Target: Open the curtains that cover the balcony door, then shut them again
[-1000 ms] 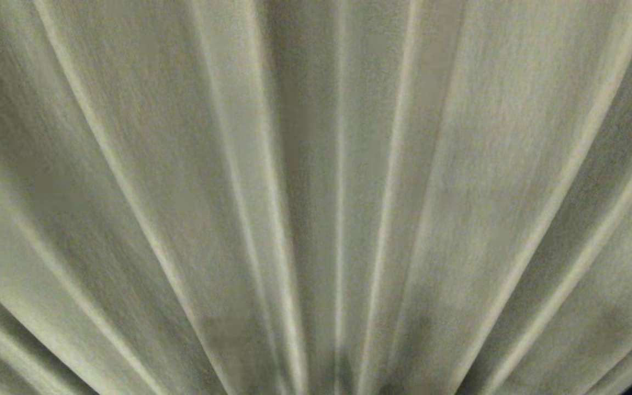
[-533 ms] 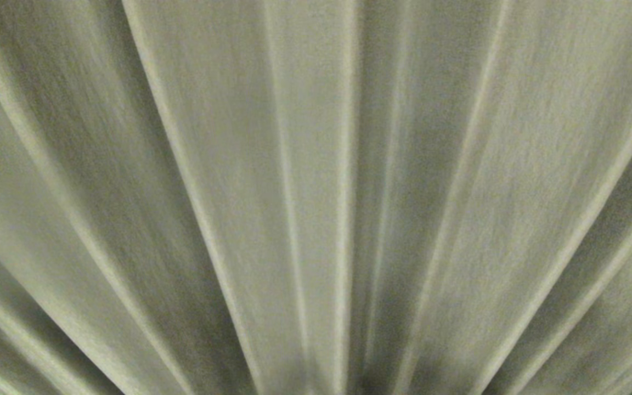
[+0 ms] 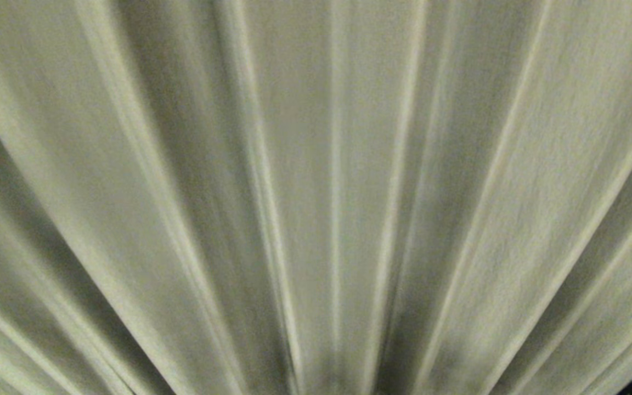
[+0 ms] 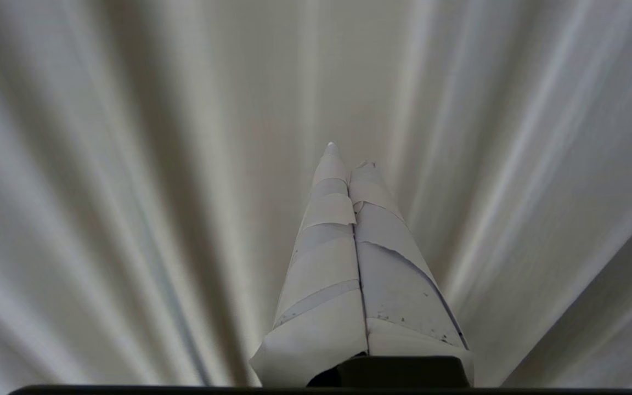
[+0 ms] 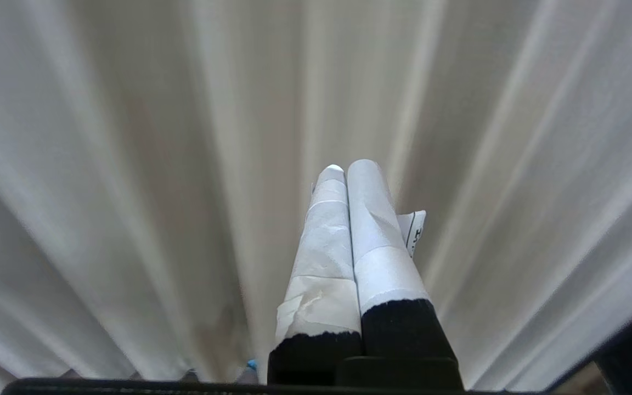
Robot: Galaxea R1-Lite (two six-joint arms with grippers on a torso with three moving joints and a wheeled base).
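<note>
In the head view, the curtains fill the whole picture — cream-beige woven fabric hanging in long pleats that fan out from the bottom centre, with darker shadowed folds between the pale ridges. A small dark sliver shows at the lower right corner, too little of it to tell what it is. Neither arm appears here. In the left wrist view, the left gripper points at the same pleated cloth; its two fingers, wrapped in white tape, are pressed flat against each other along their whole length, with nothing between them. Whether the tips touch the fabric beyond cannot be told. In the right wrist view, the right gripper likewise faces the drapes, its fingers bound in white tape over black bases and closed tight together, gripping nothing — a loose tape end with dark markings sticks out beside one finger. A dark edge shows at one lower corner of this view, past the last pleat.
</note>
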